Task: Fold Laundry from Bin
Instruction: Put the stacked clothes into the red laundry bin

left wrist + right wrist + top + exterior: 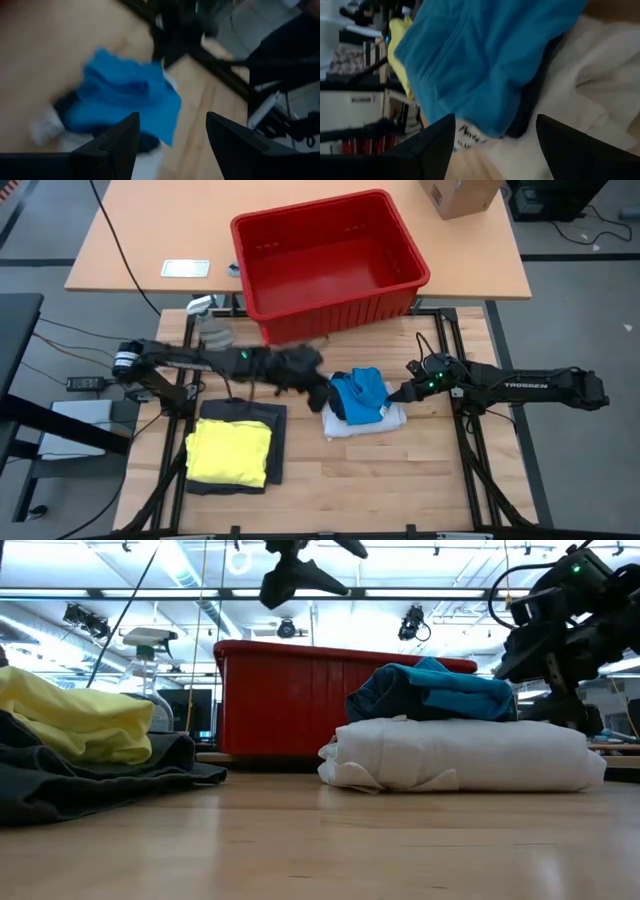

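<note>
From my remote station, the job looks close to finished: the red bin (330, 260) at the far edge of the tabletop (400, 480) shows only its bare floor in the high view, with no cloth left inside as far as I can see. Two stacks stand in front of it. On my left side, the yellow garment (230, 452) lies folded on top of the dark grey garment (275, 442), whose edges show around it. Toward the middle, the blue garment (360, 393) sits on the folded white garment (365, 423); the low view shows the white one as a neat thick slab and the blue one (440, 692) as a looser bundle, dark trim showing at one end, not as flat as the rest.

My left hand (170, 131) hovers above the tabletop at the left end of the blue-and-white stack, fingers spread with nothing between them, looking down on the blue cloth. My right hand (492, 131) sits just beside that same stack on its other side, low over the white fold, fingers also spread and gripping nothing.

My reading: all four pieces are out of the bin and stacked, so sorting and most folding are done. What may remain is tidying the blue garment so it lies square on the white one, then drawing both arms clear.
</note>
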{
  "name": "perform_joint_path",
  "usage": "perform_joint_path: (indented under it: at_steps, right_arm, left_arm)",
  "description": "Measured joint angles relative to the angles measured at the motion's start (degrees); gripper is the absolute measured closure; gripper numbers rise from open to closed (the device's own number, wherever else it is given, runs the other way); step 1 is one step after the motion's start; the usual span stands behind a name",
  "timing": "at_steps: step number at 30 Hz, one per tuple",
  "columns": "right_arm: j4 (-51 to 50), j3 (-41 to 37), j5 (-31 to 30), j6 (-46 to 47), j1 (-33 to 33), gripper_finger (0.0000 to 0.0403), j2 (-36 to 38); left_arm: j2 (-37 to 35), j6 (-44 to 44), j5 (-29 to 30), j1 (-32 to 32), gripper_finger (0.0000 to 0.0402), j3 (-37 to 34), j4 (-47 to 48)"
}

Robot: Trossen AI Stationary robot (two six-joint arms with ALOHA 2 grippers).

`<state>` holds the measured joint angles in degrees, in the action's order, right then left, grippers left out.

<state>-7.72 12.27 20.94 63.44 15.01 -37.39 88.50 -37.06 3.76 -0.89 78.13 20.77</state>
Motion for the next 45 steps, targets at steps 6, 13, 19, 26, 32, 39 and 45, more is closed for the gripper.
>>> perform_joint_path:
  at_steps: [6, 13, 19, 26, 32, 39, 45]
  right_arm:
    - [0.01, 0.00, -0.13, -0.66, -4.53, 0.0121, 0.00]
    - [0.04, 0.00, -1.84, 0.15, -9.24, 0.0121, 0.00]
    - [0.38, 0.00, -3.61, 1.40, -11.86, 0.0121, 0.00]
    - [0.36, -0.02, -7.76, 6.73, -14.19, 0.0121, 0.02]
    - [0.53, -0.04, -13.53, 12.10, -16.15, 0.0121, 0.04]
    - [0.46, -0.04, -16.09, 12.97, -17.89, 0.0121, 0.40]
    - [-3.32, -0.02, -23.56, 14.62, -17.88, 0.0121, 0.55]
  left_arm:
    - [5.54, -12.26, 6.36, -8.56, 0.0170, -0.02, -0.02]
    - [10.32, -22.01, 7.59, -12.79, 0.0170, -0.02, -0.02]
    - [11.88, -26.78, 7.59, -14.36, 0.0170, -0.02, 0.71]
    - [14.27, -29.53, 7.58, -15.19, 0.0170, 0.04, 1.62]
    - [17.27, -29.95, 6.80, -13.89, 0.0170, 0.07, 0.27]
    - [17.99, -30.45, 6.57, -11.22, 0.0170, 0.04, 0.17]
    - [11.16, -28.97, 9.41, -7.90, 0.0170, 0.04, 4.87]
